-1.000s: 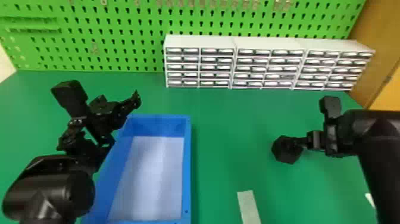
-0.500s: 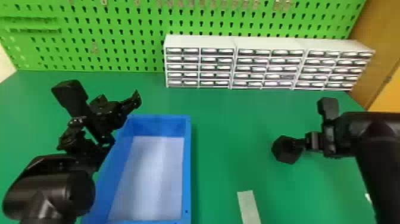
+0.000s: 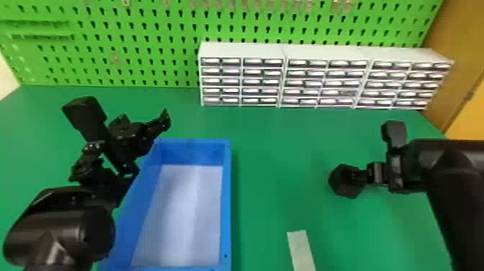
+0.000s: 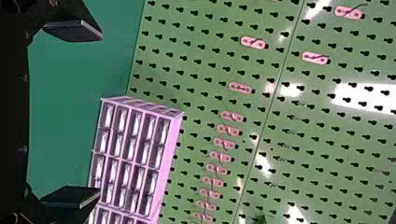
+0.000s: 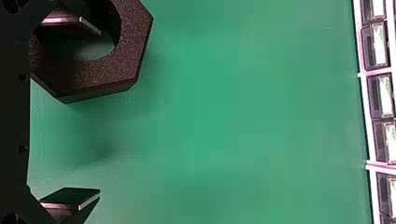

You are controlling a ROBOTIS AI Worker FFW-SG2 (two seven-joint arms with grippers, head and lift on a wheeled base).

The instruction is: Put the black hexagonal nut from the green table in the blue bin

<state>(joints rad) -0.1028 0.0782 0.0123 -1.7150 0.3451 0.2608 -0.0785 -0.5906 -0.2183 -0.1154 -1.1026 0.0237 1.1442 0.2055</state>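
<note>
Drawer labels: the white drawer cabinets [image 3: 241, 50] carry pale inserts on their fronts; any writing is too small to read.
Hidden or cut off: the blue bin [image 3: 227, 201] and pale strip [image 3: 301, 248] run out of the head view's bottom edge. The nut's far part is cropped in the right wrist view. Its clearance from the table [image 3: 273, 155], if any, cannot be determined.
Nut orientation: the black hexagonal nut [image 3: 340, 182] turns its six-sided face and round hole toward the right wrist camera, with a narrow side face visible. The hole's axis runs roughly toward that camera; one corner points toward the head view's bottom edge.
Nut location: over the green table, right of the bin and well apart from it.
Right gripper [image 3: 361, 176]: jaws apart, one finger within the nut's hole, the other well clear.
Left gripper [image 3: 124, 144]: at the bin's far left corner, jaws apart.
Backdrop: green pegboard [image 3: 144, 54] behind the cabinets.
</note>
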